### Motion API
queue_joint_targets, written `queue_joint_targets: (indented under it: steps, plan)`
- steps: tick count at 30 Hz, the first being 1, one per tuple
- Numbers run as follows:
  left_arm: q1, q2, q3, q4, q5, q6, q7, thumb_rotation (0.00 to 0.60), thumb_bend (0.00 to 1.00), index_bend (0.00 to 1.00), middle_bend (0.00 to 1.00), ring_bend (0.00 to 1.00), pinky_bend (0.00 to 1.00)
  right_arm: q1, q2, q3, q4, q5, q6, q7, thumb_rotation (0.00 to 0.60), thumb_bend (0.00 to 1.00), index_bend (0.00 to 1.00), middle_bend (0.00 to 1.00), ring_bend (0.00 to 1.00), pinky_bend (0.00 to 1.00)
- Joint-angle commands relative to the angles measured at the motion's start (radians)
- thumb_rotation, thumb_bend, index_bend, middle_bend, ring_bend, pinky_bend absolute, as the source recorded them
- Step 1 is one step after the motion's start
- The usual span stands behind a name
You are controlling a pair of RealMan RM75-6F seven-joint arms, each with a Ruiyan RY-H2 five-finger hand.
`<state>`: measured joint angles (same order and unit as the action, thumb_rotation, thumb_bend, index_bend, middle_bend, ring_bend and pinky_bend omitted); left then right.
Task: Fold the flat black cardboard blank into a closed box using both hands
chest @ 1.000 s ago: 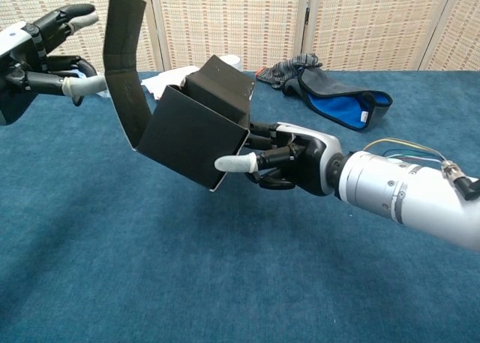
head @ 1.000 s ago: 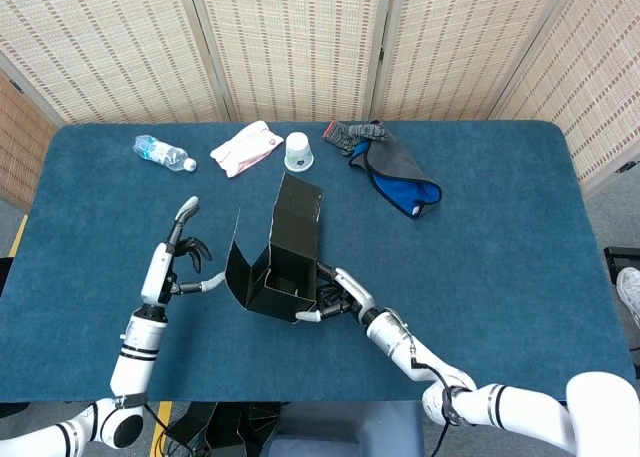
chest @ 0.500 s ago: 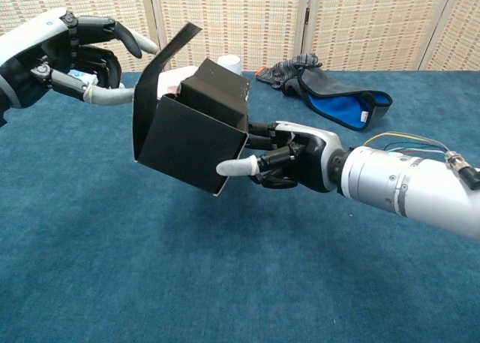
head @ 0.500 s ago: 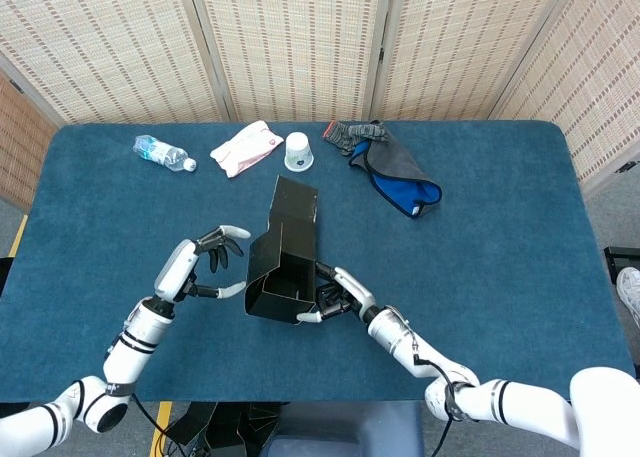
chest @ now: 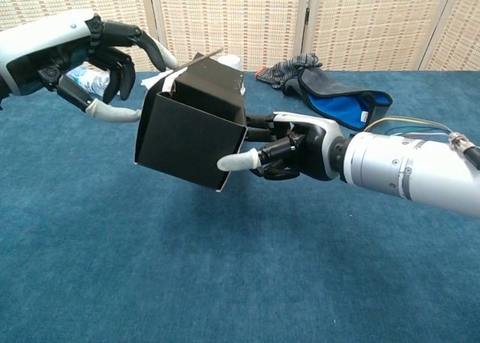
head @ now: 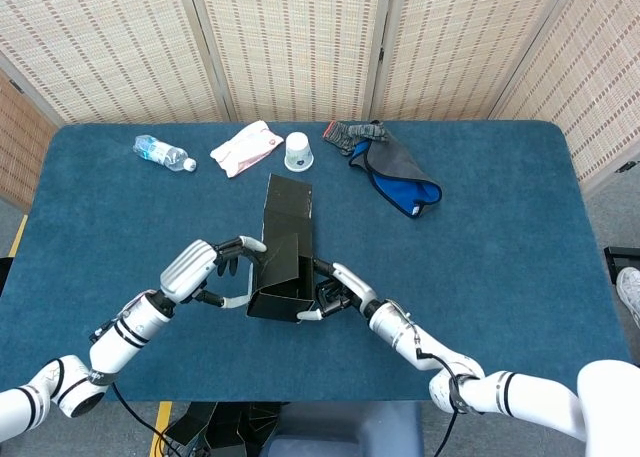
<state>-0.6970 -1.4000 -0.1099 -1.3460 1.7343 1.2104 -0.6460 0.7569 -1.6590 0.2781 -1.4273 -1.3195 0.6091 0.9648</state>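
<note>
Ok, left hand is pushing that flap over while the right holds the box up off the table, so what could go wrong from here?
1. The right hand grips the black box only at one side, so the push could twist or slip it.
2. The left hand presses the top flap, which isn't seated yet and may buckle or spring up.
3. The box is off the table, so a slip drops it.

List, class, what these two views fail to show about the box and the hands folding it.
- Inside of the black box: hidden by its own walls, both views.
- Right hand far fingers: hidden behind the box, chest view.
- Water bottle label: too small, head view.
- Left hand palm contact: unclear.
</note>
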Motion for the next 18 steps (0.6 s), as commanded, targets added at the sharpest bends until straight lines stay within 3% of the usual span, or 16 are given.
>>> queue_joint_targets:
  steps: [1, 6, 18]
  plan:
    - [-0.017, 0.007, 0.013, 0.025, 0.024, 0.008, 0.043, 0.600, 0.12, 0.32, 0.22, 0.57, 0.65, 0.001, 0.005, -0.003, -0.002, -0.004, -0.001, 0.005, 0.600, 0.34, 0.41, 0.40, 0.74, 1.00]
    - [-0.040, 0.016, 0.027, 0.041, 0.050, 0.015, 0.078, 0.600, 0.12, 0.28, 0.17, 0.57, 0.64, 0.006, 0.012, -0.006, -0.002, -0.009, -0.004, 0.011, 0.600, 0.34, 0.41, 0.40, 0.74, 1.00]
    - [-0.129, 0.097, 0.063, 0.000, 0.104, -0.051, 0.157, 0.600, 0.12, 0.28, 0.16, 0.57, 0.64, 0.026, 0.023, -0.016, 0.012, -0.021, -0.009, -0.003, 0.600, 0.34, 0.41, 0.40, 0.74, 1.00]
